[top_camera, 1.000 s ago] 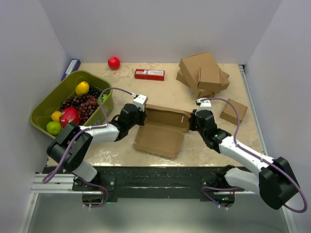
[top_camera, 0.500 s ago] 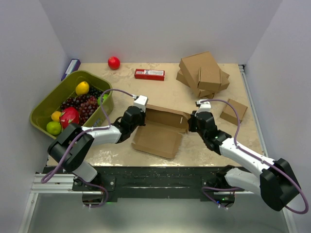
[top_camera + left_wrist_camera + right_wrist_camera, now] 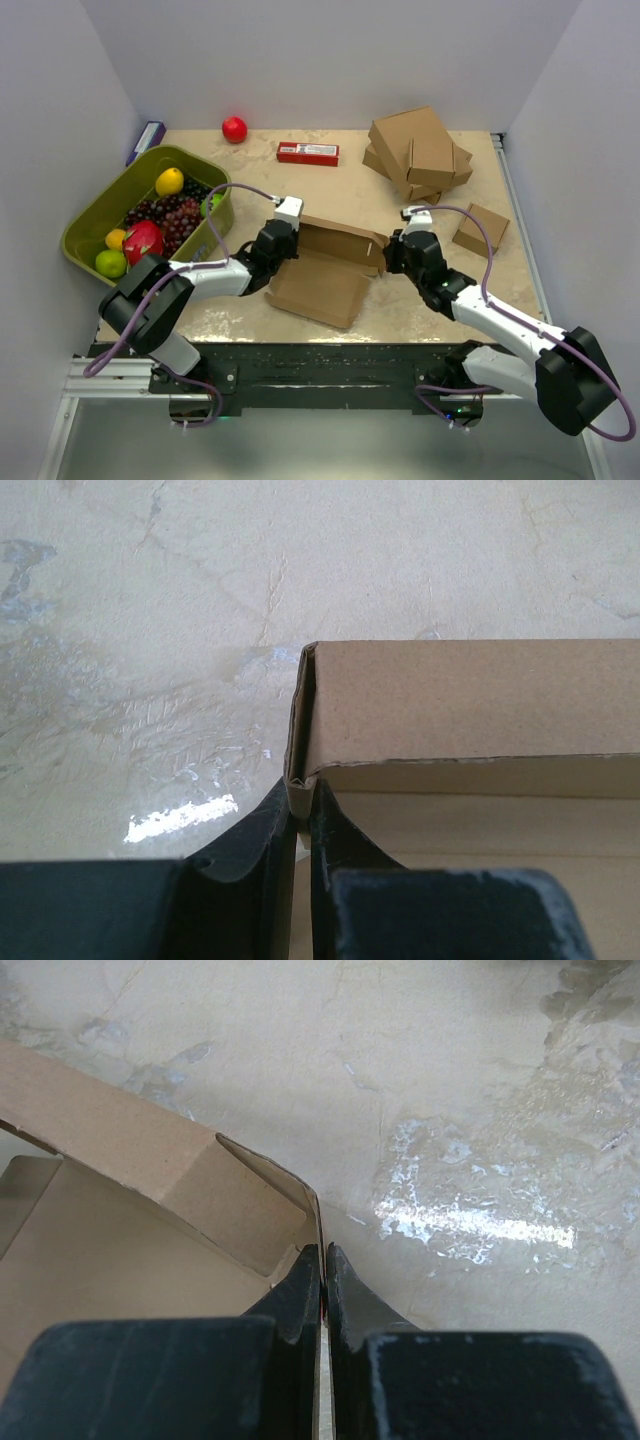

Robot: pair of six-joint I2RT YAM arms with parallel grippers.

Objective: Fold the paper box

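Observation:
The paper box (image 3: 335,262) lies in the middle of the table as a half-formed brown cardboard tray, its wide lid panel (image 3: 318,290) spread flat toward the near edge. My left gripper (image 3: 284,246) is shut on the box's folded left side wall. In the left wrist view the wall's doubled edge (image 3: 303,780) sits pinched between the black fingers (image 3: 262,840) of the left gripper (image 3: 303,802). My right gripper (image 3: 391,252) is shut on the thin right side wall. In the right wrist view the right gripper (image 3: 324,1260) clamps that wall, beside the tucked corner flap (image 3: 230,1205).
A green basket (image 3: 100,205) of fruit stands at the left. A red apple (image 3: 234,129) and a red packet (image 3: 307,153) lie at the back. Stacked cardboard boxes (image 3: 420,150) sit back right, with a small brown box (image 3: 480,230) near the right arm.
Both grippers keep their grip. The left gripper has edged slightly left, and the lid panel has slid slightly left and nearer.

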